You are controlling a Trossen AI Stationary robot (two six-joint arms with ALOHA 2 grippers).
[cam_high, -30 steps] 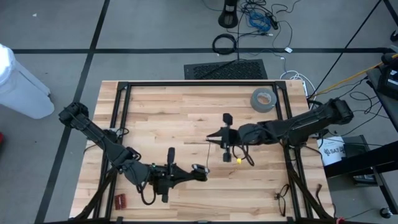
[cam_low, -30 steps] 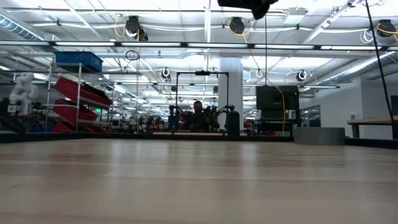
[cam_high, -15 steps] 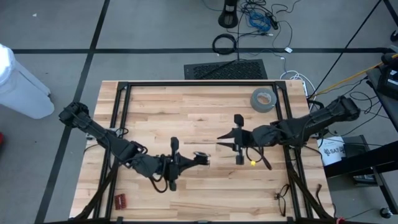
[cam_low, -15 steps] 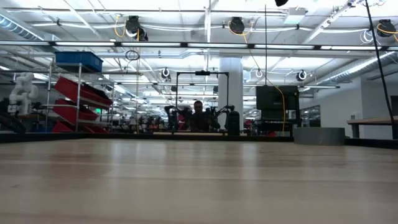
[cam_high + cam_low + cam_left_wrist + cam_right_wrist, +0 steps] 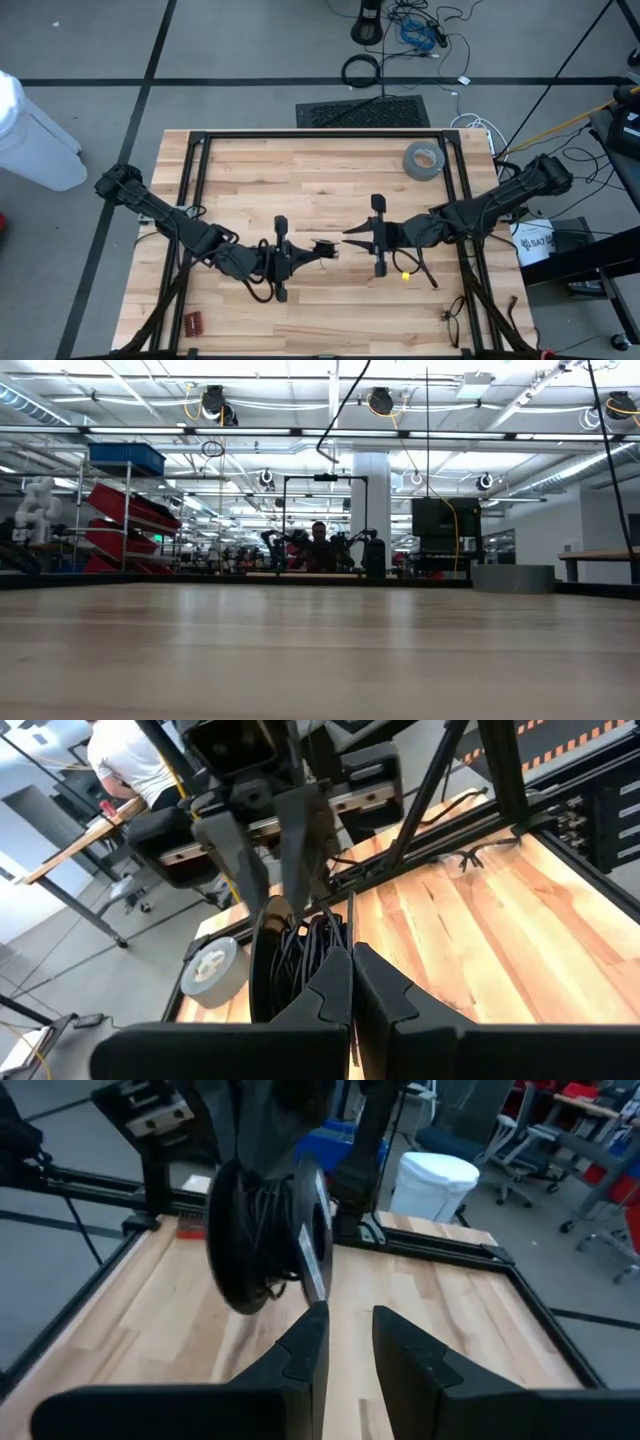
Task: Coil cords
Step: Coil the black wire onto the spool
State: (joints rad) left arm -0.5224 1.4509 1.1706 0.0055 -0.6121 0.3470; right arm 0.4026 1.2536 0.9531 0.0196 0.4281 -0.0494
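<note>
A small black reel [image 5: 292, 956] wound with the thin black cord [image 5: 316, 942] hangs above the table's middle, also seen in the right wrist view [image 5: 262, 1230]. My left gripper [image 5: 325, 247] is shut on it. My right gripper [image 5: 347, 232] faces it from the right, open, with its fingertips [image 5: 314, 1320] just short of the reel's rim; whether they touch it I cannot tell. In the low view a black line [image 5: 335, 420] curves down from above; whose it is I cannot tell. My left gripper pinches the reel by one thin side disc [image 5: 349, 925] between its two shut fingers. The fingers come nearly level from the table's left. The reel stands on edge, lifted clear of the table, with the wound cord beside the fingers.
A grey tape roll [image 5: 422, 160] lies at the far right of the wooden table [image 5: 300, 180]. A small red thing [image 5: 192, 322] lies at the near left corner, and glasses [image 5: 452, 312] at the near right. A black frame [image 5: 190, 170] borders the table.
My left gripper has swung toward the table's far edge with the reel, closing on my right gripper. My right gripper has drawn back toward the table's right and then toward the near edge. The black line has come into the low view's top.
</note>
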